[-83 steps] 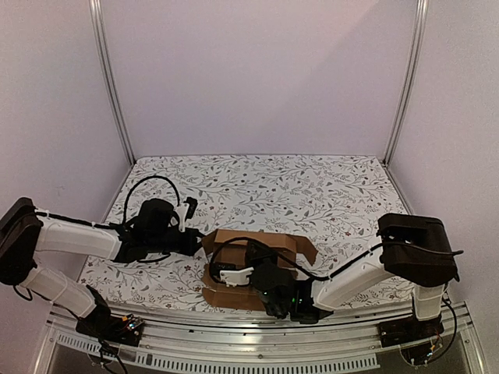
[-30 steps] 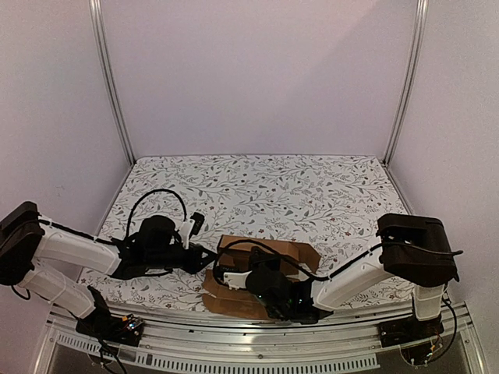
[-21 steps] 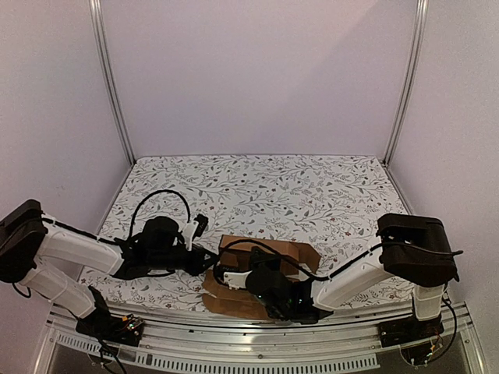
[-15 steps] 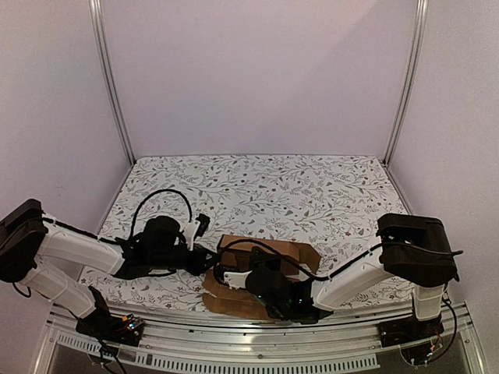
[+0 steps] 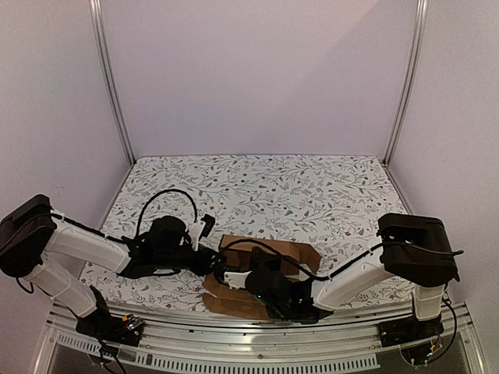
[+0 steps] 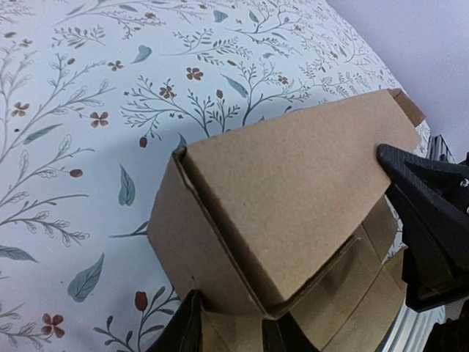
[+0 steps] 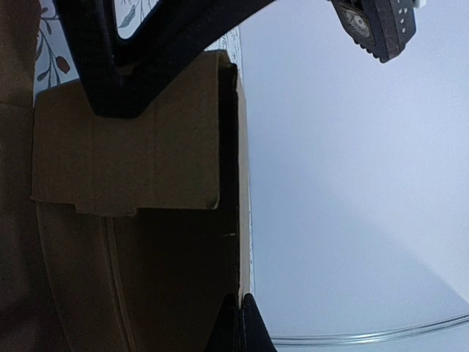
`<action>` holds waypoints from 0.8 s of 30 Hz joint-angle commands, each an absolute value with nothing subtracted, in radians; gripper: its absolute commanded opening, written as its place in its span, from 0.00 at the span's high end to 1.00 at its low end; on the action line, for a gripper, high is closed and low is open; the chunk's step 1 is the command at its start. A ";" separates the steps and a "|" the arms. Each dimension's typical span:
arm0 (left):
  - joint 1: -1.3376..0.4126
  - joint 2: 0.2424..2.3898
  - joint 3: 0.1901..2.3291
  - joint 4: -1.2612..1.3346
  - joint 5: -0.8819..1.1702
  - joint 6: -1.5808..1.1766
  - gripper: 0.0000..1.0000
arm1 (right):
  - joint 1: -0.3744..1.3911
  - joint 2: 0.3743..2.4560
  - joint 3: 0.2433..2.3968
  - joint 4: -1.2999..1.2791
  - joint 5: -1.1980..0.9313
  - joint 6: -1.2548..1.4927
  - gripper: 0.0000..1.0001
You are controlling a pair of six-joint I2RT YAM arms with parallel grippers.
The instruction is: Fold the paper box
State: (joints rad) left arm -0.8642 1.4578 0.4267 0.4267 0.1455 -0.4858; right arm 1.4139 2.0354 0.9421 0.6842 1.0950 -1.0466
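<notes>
The paper box (image 5: 273, 254) is plain brown cardboard, partly folded, lying near the front edge of the table. In the left wrist view the box (image 6: 293, 176) shows as a raised carton with one end wall and flat flaps beneath. My left gripper (image 6: 234, 331) has its fingers (image 6: 187, 326) apart, astride the box's lower corner flap; in the top view it (image 5: 210, 261) touches the box's left end. My right gripper (image 7: 239, 326) is shut on the thin edge of a box wall (image 7: 132, 161); in the top view it (image 5: 224, 274) is at the middle of the box's back wall.
The floral table cover (image 5: 257, 191) stretches behind and to both sides of the box. A metal rail (image 5: 257, 343) runs along the front edge. Upright frame posts (image 5: 109, 86) stand at the back corners. The left gripper's black finger (image 7: 117, 66) presses on a flap.
My left arm has moved right and forward, up against the box's left end. The box has shifted slightly right and its left flap has folded in. The right gripper stays on it.
</notes>
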 commanded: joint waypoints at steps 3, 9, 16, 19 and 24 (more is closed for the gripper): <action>-0.892 1.470 0.460 0.457 0.102 -0.477 0.68 | 1.424 2.016 0.946 0.606 1.088 -0.987 1.00; -0.908 1.485 0.460 0.484 0.066 -0.490 0.63 | 1.423 2.015 0.950 0.587 1.085 -0.964 1.00; -0.923 1.504 0.458 0.503 0.025 -0.497 0.61 | 1.425 2.016 0.957 0.576 1.081 -0.940 1.00; -0.929 1.510 0.458 0.510 0.010 -0.498 0.65 | 1.426 2.016 0.960 0.568 1.080 -0.932 1.00; -0.933 1.528 0.465 0.526 0.003 -0.497 0.76 | 1.428 2.014 0.966 0.557 1.080 -0.917 1.00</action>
